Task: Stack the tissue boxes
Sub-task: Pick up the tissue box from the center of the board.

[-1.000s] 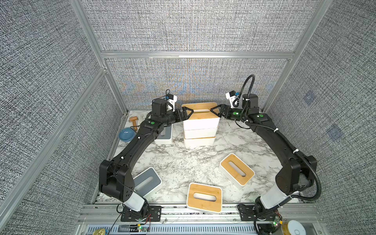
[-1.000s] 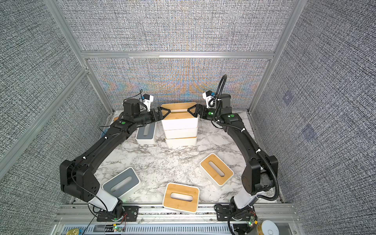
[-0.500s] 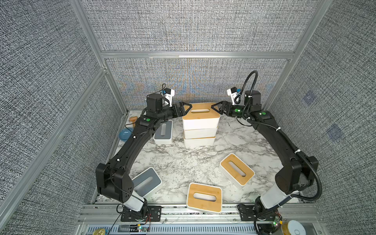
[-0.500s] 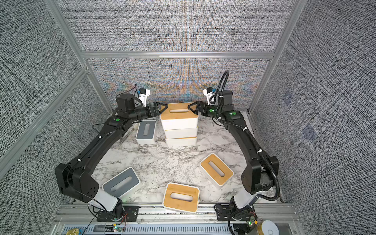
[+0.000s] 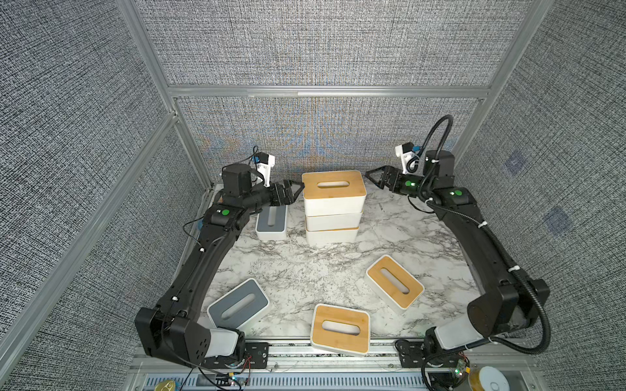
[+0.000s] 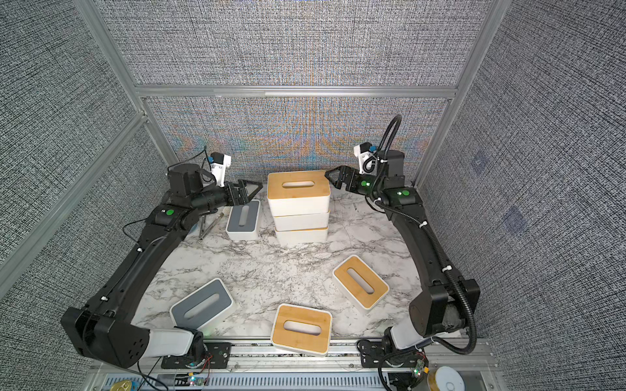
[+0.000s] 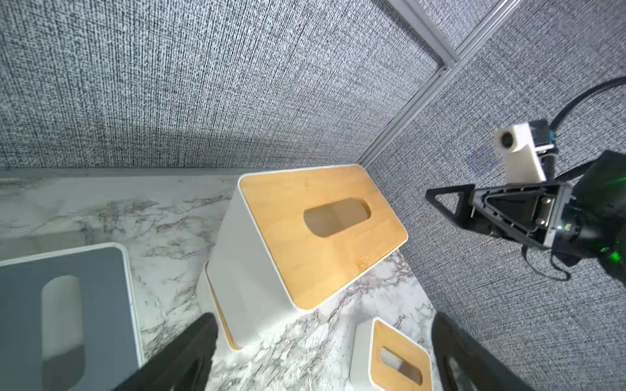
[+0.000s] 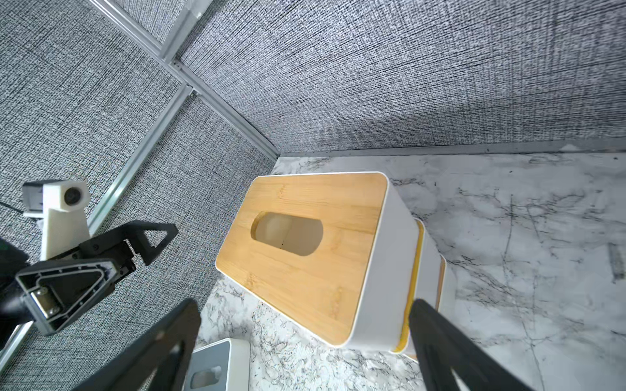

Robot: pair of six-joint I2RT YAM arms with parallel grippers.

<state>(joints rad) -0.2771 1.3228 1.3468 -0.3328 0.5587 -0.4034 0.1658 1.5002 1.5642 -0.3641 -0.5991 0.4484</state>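
While both arms reach from their bases at the near edge toward the back wall, elbows bowed outward, we note the wrists turned inward so the grippers face each other across the stack (image 5: 333,216); stack = 3 tan-lid boxes, back centre of the marble table (image 5: 305,267).

Left gripper (image 5: 295,189): level w/ the top box (image 5: 333,193), just beside its left end; a top view shows a slim gap (image 6: 265,185), so no contact; jaws spread wide, nothing between them; in left wrist view its fingers (image 7: 200,345) frame the stack from a distance.

Right gripper (image 5: 374,177): approx. same height, near the top box's right end, clearly apart; its fingers (image 8: 169,338) splayed wide, empty.

Loose boxes, all flat, lids up: far grey box (image 5: 271,221) beside the stack, under the left wrist; near grey box (image 5: 238,304) by the left arm's base; front tan box (image 5: 340,328) at the near edge; angled tan box (image 5: 394,286) toward the right arm, skewed.
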